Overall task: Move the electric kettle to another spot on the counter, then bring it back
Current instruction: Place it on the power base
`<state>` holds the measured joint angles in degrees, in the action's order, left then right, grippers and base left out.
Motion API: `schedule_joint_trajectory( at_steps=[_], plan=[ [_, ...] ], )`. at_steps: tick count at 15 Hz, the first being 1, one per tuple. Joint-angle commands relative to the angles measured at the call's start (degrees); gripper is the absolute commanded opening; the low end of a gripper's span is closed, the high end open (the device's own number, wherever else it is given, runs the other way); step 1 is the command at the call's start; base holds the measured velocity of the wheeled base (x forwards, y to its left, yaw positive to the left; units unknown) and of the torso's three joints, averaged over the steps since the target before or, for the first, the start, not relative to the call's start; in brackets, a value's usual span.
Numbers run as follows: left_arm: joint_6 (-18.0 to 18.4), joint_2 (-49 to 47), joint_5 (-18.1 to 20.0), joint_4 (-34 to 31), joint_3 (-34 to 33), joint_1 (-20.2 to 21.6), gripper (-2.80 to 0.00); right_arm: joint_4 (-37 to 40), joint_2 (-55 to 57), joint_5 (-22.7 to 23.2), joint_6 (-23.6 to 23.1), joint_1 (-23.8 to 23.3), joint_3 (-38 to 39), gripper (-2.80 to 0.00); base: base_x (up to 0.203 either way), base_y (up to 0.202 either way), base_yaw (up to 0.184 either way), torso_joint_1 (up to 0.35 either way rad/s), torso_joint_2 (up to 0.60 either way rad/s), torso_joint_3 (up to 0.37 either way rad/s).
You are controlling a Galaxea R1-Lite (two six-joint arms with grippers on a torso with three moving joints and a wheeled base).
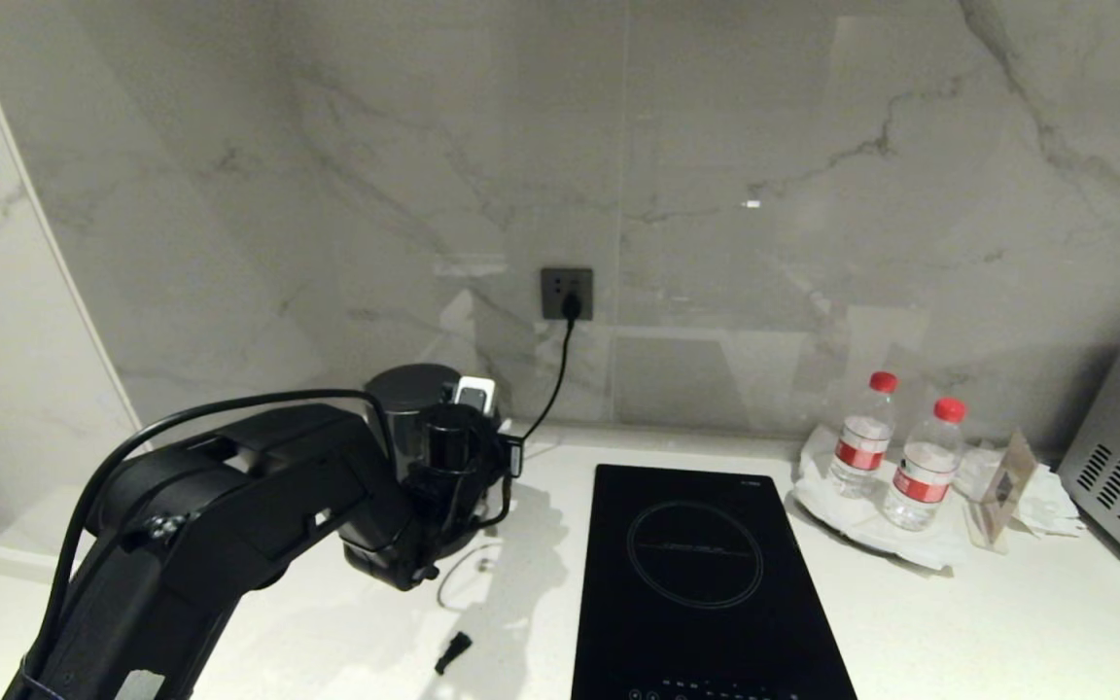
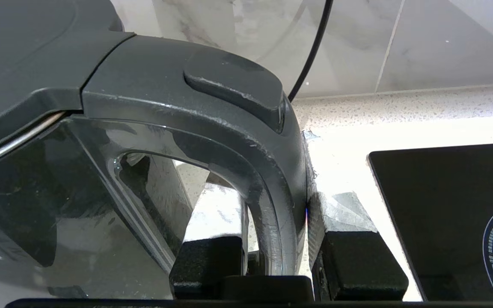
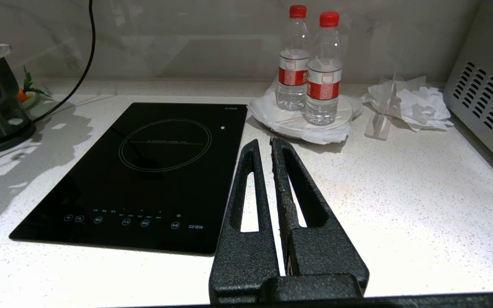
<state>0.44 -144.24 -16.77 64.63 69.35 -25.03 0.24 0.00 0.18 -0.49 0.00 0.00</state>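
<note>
The white counter (image 1: pixel 959 622) fills the bottom of the head view. The left arm's bulk hides most of the electric kettle (image 1: pixel 411 408) at middle left, near the wall; only its top shows. In the left wrist view the left gripper (image 2: pixel 278 261) is clamped on the kettle's loop handle. The right gripper (image 3: pixel 268 147) hangs over the counter, jaws closed on nothing. 2 water bottles (image 1: pixel 895 457) stand at right.

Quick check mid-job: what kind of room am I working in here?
Most likely a small kitchen, perhaps in a hotel or flat. A black induction hob is set into the white counter, an electric kettle stands by a wall socket, and two water bottles wait nearby.
</note>
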Motion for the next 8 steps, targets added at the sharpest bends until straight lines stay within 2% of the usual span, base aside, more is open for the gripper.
schedule_joint_trajectory(
  at_steps=[1, 8],
  plan=[
    [0.1, 0.3, -0.1, 1.1, -1.2, -0.2, -2.80, 0.0, 0.0, 0.0, 0.0, 0.0, 0.0, -2.80, 0.000, 0.000, 0.000, 0.000, 0.00, 0.000],
    [-0.3, 0.4, -2.1, 2.9, -3.0, -1.8, -2.80, 0.0, 0.0, 0.0, 0.0, 0.0, 0.0, -2.80, 0.000, 0.000, 0.000, 0.000, 0.00, 0.000]
  ],
)
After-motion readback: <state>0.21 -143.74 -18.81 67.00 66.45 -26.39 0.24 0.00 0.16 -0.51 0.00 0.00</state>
